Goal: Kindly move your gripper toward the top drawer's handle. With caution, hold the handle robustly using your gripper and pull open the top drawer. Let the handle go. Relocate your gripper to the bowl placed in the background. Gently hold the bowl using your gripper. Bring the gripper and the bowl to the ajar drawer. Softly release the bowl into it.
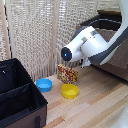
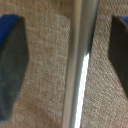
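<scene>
In the exterior view the white arm point(image 1: 92, 45) reaches toward the dresser point(image 1: 117, 60) at the exterior view's right, hiding its own claw, while the blue bowl point(image 1: 44, 84) sits on the wooden table point(image 1: 95, 107) beside a yellow bowl point(image 1: 69, 90), near a patterned box point(image 1: 67, 74) and a black fabric box point(image 1: 17, 95). In the wrist view the claw point(image 2: 65, 65) is released, its two dark fingers point(image 2: 11, 70) standing apart on either side of the silver handle point(image 2: 79, 65), not touching it, against the textured front of the top drawer point(image 2: 45, 60)
</scene>
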{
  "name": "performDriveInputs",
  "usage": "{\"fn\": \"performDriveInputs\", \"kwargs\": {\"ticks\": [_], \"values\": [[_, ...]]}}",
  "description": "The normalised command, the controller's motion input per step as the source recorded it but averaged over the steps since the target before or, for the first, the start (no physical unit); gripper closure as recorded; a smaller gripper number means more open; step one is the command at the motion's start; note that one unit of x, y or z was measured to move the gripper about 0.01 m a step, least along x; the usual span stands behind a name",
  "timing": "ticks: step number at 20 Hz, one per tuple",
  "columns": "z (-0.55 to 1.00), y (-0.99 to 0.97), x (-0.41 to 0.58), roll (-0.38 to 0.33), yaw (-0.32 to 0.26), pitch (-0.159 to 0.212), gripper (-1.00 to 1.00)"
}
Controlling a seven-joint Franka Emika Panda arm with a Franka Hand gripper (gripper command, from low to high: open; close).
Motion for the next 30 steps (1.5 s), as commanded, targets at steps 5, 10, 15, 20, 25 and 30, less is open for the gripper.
{"fn": "performDriveInputs", "kwargs": {"ticks": [5, 10, 15, 20, 25, 30], "values": [[0.1, 0.51, 0.001, -0.034, 0.031, -0.011, -1.0], [0.23, 0.71, 0.047, 0.004, 0.002, 0.059, -1.0], [0.25, 0.37, 0.124, 0.268, -0.153, 0.024, -1.0], [0.21, 0.3, 0.124, 0.288, -0.189, 0.006, -1.0], [0.17, 0.31, 0.097, 0.305, -0.183, 0.028, -1.0], [0.06, 0.29, 0.075, 0.321, -0.167, 0.117, -1.0]]}}
